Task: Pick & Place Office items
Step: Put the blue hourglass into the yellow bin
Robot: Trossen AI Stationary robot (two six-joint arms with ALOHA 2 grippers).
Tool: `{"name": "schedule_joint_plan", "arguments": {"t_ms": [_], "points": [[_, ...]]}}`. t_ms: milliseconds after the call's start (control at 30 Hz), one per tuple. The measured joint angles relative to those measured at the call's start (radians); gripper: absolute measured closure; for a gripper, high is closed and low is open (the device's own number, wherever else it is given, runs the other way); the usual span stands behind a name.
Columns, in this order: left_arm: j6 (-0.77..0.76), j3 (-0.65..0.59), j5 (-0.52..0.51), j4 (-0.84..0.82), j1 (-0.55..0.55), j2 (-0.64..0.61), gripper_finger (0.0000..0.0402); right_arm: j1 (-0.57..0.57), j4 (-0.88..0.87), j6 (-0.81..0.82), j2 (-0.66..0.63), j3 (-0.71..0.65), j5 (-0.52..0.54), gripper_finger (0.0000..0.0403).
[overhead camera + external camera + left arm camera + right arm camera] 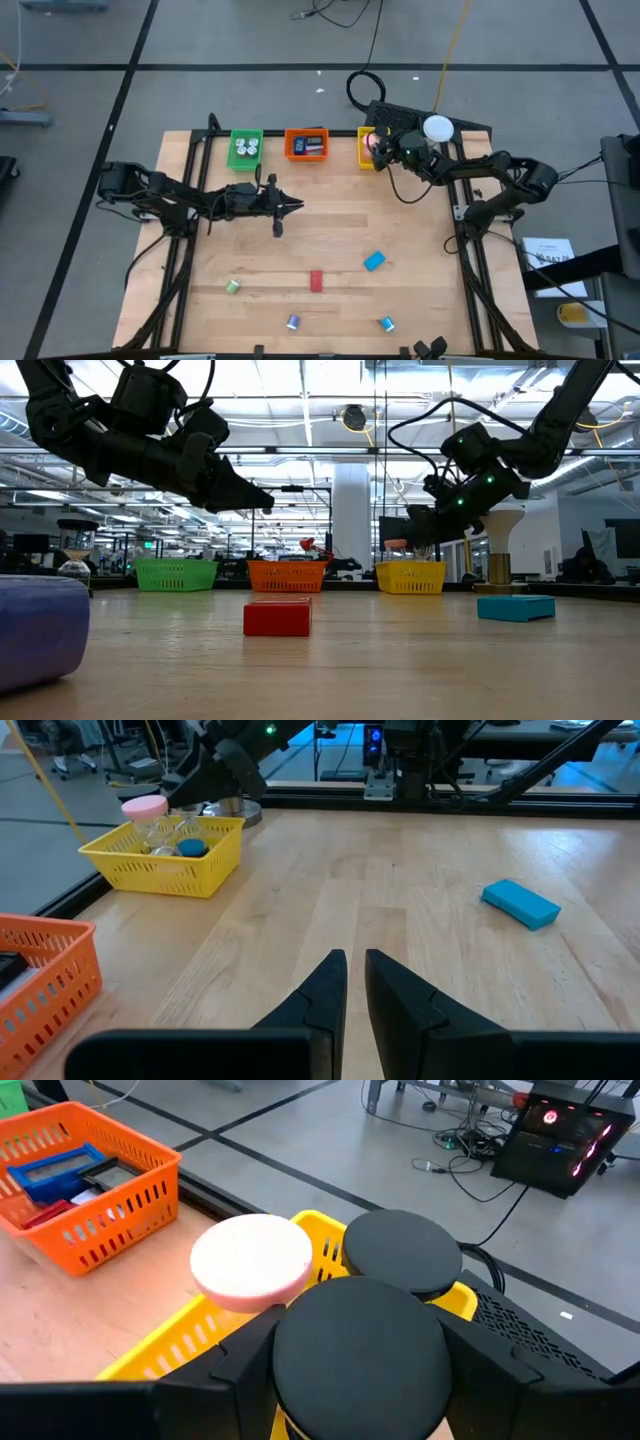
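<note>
Green (245, 148), orange (306, 144) and yellow (165, 855) trays line a pale wooden surface (330, 240); far from the orange tray, a red block (316, 281) and blue block (374, 262).

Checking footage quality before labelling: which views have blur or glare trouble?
Low view: the purple roll at the near edge is out of focus, and ceiling lights glare behind both arms. Right wrist view: the black-capped item fills the foreground, soft. High view: evenly lit.
</note>
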Motion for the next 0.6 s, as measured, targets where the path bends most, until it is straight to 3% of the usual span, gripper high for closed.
{"name": "schedule_joint_plan", "arguments": {"t_ms": [233, 600], "points": [[0.000, 0.000, 0.000, 0.000, 0.000, 0.000, 0.0353, -0.001, 0.021, -0.013, 0.010, 0.000, 0.003, 0.0156], [0.000, 0.000, 0.000, 0.000, 0.000, 0.000, 0.0353, -0.001, 0.066, -0.021, 0.011, 0.000, 0.028, 0.0141]]}}
